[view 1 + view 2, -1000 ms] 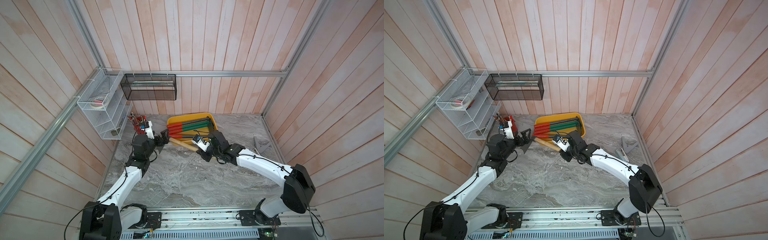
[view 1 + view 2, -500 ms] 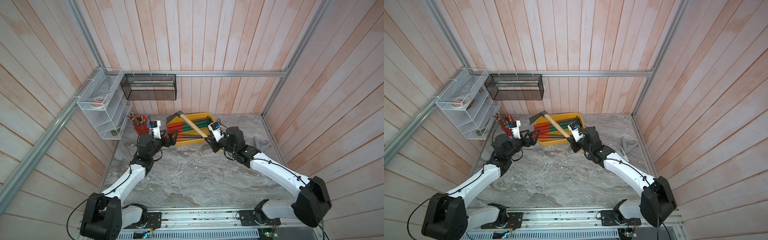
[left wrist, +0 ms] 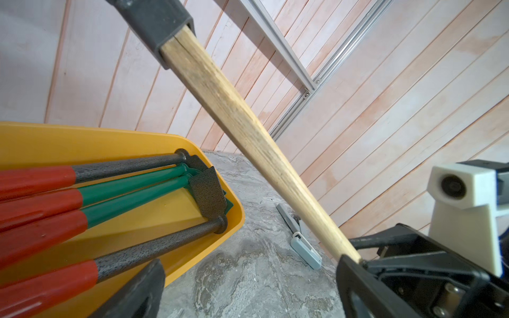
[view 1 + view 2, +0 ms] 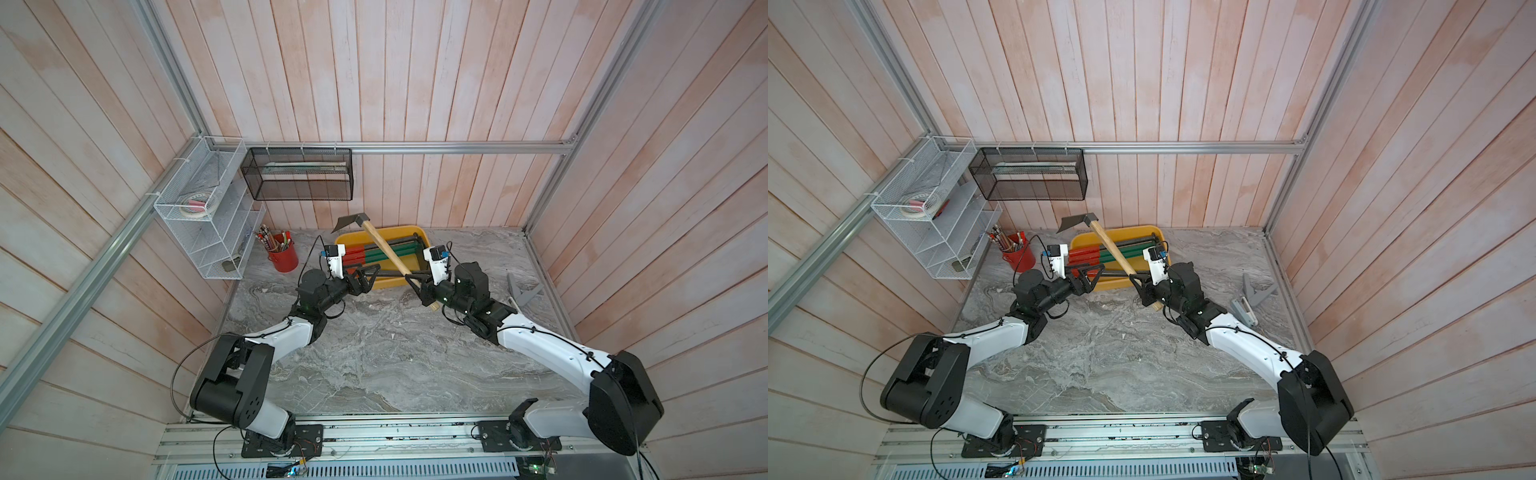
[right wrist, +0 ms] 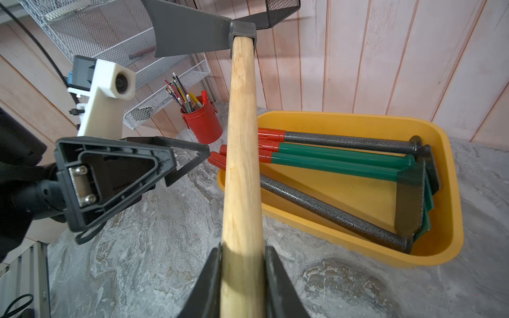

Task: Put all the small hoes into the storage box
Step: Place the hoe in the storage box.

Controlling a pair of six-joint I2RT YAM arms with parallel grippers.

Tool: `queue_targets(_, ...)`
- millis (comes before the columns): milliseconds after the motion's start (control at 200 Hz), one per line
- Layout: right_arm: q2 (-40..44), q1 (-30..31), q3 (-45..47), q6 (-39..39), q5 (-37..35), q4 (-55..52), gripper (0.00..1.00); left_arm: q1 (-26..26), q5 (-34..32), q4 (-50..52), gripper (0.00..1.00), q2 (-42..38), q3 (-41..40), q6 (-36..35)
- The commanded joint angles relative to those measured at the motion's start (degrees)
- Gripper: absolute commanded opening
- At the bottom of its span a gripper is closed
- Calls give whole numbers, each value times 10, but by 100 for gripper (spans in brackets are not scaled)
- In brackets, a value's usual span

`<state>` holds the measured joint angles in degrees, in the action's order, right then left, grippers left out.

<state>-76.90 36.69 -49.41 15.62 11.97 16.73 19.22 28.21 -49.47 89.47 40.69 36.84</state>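
Hoe point(image 4: 383, 250) mid-frame in both top views, raised aslant over box point(image 4: 398, 228). Head above box's upper-left corner. Wooden handle clamped near butt end by right gripper point(image 4: 417, 279). Left gripper point(image 4: 370, 277) spread wide, holding nothing, near box's lower-left edge. Box holds four long tools point(image 5: 336, 158): two green-shafted, two dark. One red pencil can point(image 4: 284, 258) left of box. Wire rack point(image 4: 208, 232) and mesh basket point(image 4: 297, 174) upper left. Open marble table point(image 4: 374, 357) below box.

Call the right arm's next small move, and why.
Probably keep the hoe raised and shift it slightly left, so the left pincer can take the handle. The right pincer is shut on the wooden handle near its end, the head is up in the air, not in the box, and the left pincer is open, holding nothing. Four tools already lie inside.
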Motion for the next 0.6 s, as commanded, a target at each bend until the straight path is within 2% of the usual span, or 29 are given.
queue_targets(0,21,7,-12,21,19,104,0,4,25,-114,98,34,30,58)
queue_targets(245,13,14,-10,27,34,113,0,11,24,-222,98,102,54,127)
queue_targets(380,5,22,-9,34,41,122,0,12,15,-260,94,128,67,155)
queue_targets(540,-12,27,-3,48,40,144,0,13,6,-315,81,151,78,192)
queue_targets(595,-19,27,0,55,41,157,0,13,5,-329,73,156,81,202)
